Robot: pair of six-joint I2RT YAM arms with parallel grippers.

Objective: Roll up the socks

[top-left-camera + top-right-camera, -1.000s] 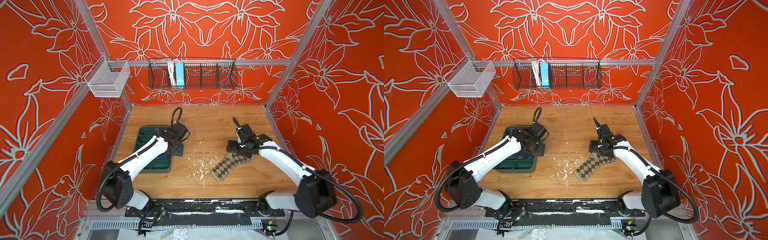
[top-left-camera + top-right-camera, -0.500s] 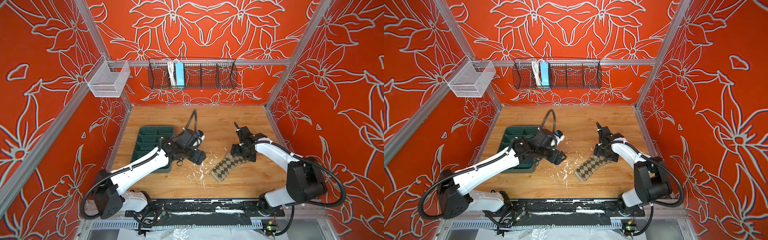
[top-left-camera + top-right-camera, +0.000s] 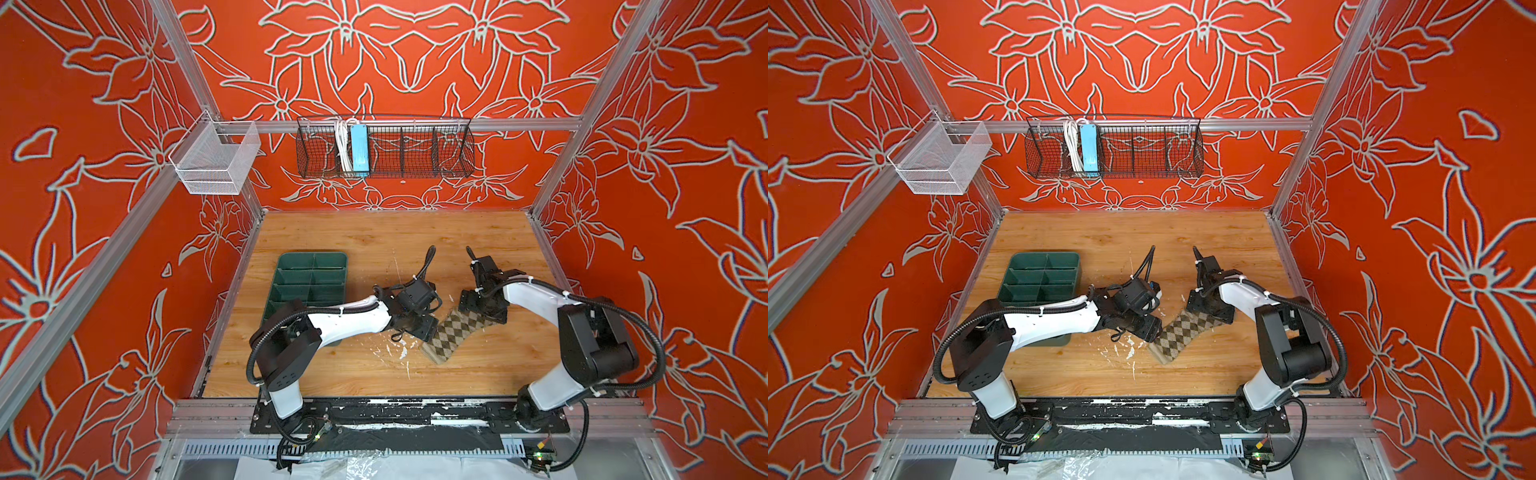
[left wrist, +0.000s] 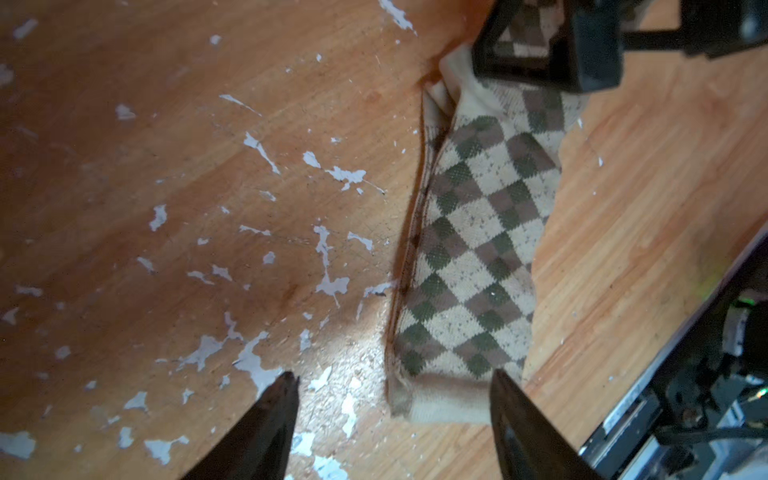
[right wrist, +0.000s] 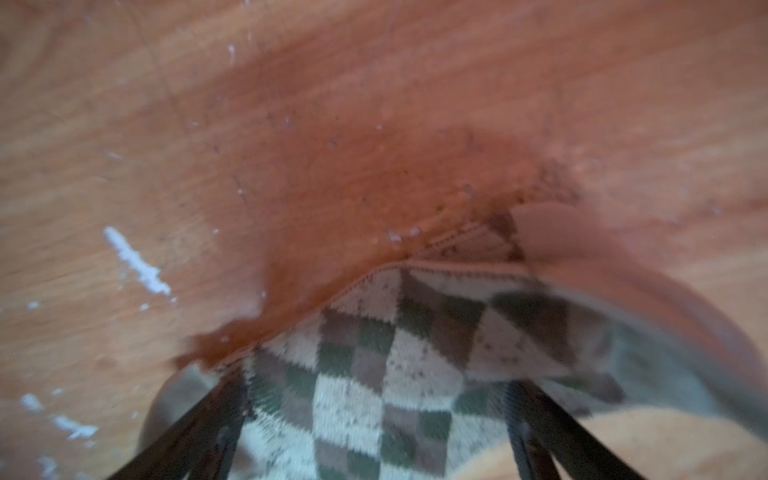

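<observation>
Two beige-and-brown argyle socks lie stacked, flat and slanted on the wooden table, right of centre in both top views. My left gripper [image 3: 427, 331] [image 3: 1152, 331] hovers at their lower cuff end. In the left wrist view that gripper [image 4: 395, 399] is open, and the beige cuff [image 4: 444, 399] lies just beyond its fingertips. My right gripper [image 3: 480, 308] [image 3: 1206, 309] sits over the socks' upper end. In the right wrist view it [image 5: 370, 419] is open wide and straddles the socks [image 5: 374, 374], with a dark finger [image 5: 199, 424] on either side.
A green compartment tray [image 3: 309, 266] [image 3: 1040, 266] stands on the left of the table, partly under my left arm. Flaked white patches [image 3: 395, 351] mark the wood beside the socks. A black wire basket [image 3: 415, 147] and a white mesh basket [image 3: 216, 160] hang on the walls.
My left arm has swung right from over the green tray to the socks' cuff end. My right gripper has stayed over the socks' upper end, dropping slightly closer.
</observation>
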